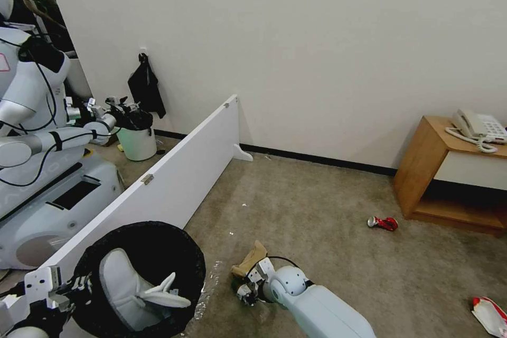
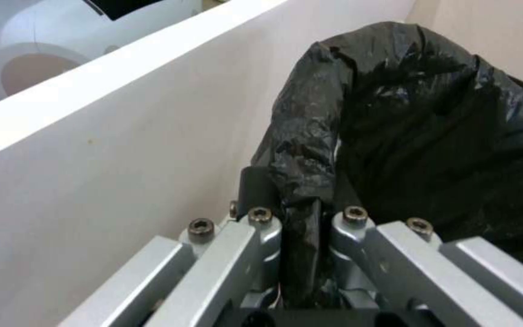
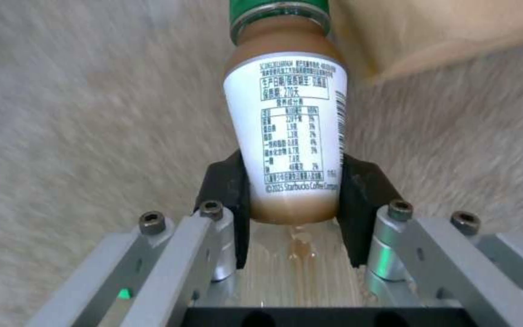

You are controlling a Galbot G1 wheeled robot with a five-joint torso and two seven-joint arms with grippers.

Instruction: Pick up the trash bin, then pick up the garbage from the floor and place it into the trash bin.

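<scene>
The trash bin (image 1: 140,274), lined with a black bag (image 2: 431,127), hangs at the lower left. My left gripper (image 2: 301,213) is shut on its bag-covered rim, and it appears in the head view too (image 1: 60,288). White slippers (image 1: 134,288) lie inside the bin. My right gripper (image 3: 295,190) is shut on the base of a small green-capped bottle (image 3: 286,127) with a white label, just above the carpet floor (image 1: 327,211). In the head view this gripper (image 1: 247,288) is beside a brown paper bag (image 1: 252,257). A crushed red can (image 1: 383,223) and a red-white snack packet (image 1: 490,314) lie to the right.
A long white board (image 1: 174,169) stands on edge on the left, close to the bin. Behind it is another robot (image 1: 37,132) with a second bin (image 1: 137,140). A wooden bedside cabinet (image 1: 454,174) with a phone stands by the right wall.
</scene>
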